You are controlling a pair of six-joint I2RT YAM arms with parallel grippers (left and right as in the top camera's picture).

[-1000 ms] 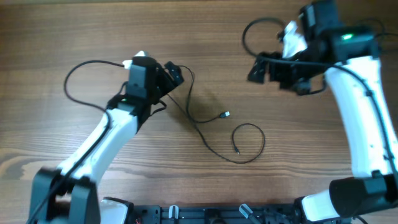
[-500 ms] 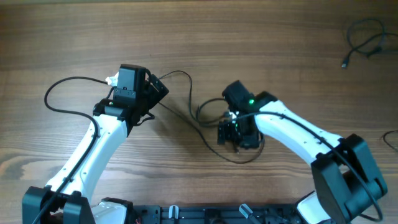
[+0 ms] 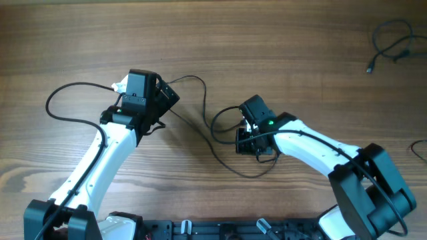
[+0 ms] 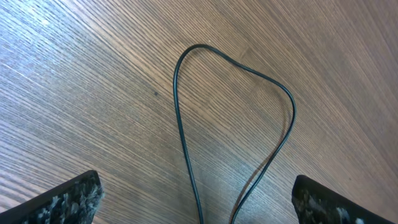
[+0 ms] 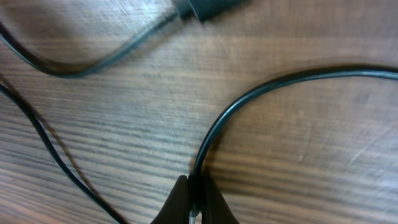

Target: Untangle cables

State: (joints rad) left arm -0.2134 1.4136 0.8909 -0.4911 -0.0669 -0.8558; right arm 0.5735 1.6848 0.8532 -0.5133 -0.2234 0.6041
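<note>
The right jaws, just toward 4 o'clock from the middle of the worktop (image 3: 300,40), are pressed together on a thin black cable (image 5: 280,80), pinching it at the very tips. From there it arcs away toward 3 o'clock in the wrist view, and a plug (image 5: 208,7) lies near 12 o'clock. The left jaws, toward 10 o'clock from the middle, stand spread above a loop (image 4: 176,93) lying flat on the wood and hold nothing.

That is where the risk lies. With nothing pinning the far end, a pull by the right arm would likely drag the whole strand along rather than open it. Crossings near the grip could tighten into a knot. So fine a cord held only at the tips may also slip free, and the plug could snag on a neighbouring strand. A separate cable (image 3: 369,67) sits well apart at 2 o'clock.
</note>
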